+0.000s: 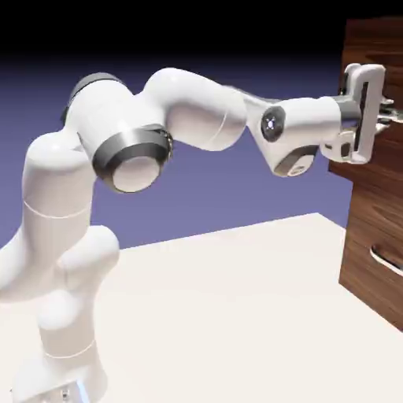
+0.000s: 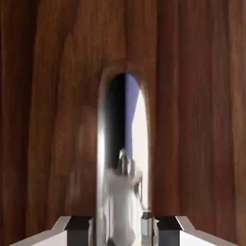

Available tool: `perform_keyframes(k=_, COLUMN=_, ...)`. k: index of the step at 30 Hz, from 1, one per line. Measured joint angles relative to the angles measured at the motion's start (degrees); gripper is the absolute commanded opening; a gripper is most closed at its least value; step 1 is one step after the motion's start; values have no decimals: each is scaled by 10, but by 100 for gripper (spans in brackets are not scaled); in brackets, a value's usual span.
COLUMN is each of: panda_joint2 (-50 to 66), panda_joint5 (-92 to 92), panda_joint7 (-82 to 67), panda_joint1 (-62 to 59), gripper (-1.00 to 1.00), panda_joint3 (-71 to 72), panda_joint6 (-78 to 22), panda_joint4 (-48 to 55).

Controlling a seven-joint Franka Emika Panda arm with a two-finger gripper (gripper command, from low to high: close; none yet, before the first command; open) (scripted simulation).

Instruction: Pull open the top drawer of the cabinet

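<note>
The white Franka arm reaches level across the pale table (image 1: 236, 299) so that its two-finger gripper (image 1: 383, 118) meets the tall dark brown wood-grain cabinet (image 1: 370, 236) head-on, at the height of the uppermost walnut drawer front (image 1: 376, 47), which sits at the exterior view's upper right edge. That level approach suits a straight pull away from the cabinet face. In the hand view the small silver metal handle (image 2: 122, 158) runs up the middle, mirror-bright, and the two grey finger tips (image 2: 78, 226) stand tight against either side of it at the bottom edge, so the jaws are clamped on the handle rather than merely beside it. The drawer front (image 2: 53, 120) fills the rest of that view, and the exterior view shows it already drawn out a little. Lower down, the curved silver bar handle (image 1: 386, 258) of another drawer is left alone, well below the hand. Judging from this grip, the pull is already under way
</note>
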Motion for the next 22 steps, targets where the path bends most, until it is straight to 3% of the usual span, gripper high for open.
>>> perform_keyframes(k=19, panda_joint2=-69, panda_joint5=42, panda_joint7=-39, panda_joint1=-394, gripper=-100, panda_joint3=374, panda_joint6=26, panda_joint4=-221)
perform_keyframes(k=20, panda_joint2=-72, panda_joint5=44, panda_joint7=-41, panda_joint1=-401, gripper=100, panda_joint3=380, panda_joint6=26, panda_joint4=-225)
perform_keyframes(k=22, panda_joint2=-72, panda_joint5=44, panda_joint7=-41, panda_joint1=-400, gripper=100, panda_joint3=380, panda_joint6=25, panda_joint4=-225)
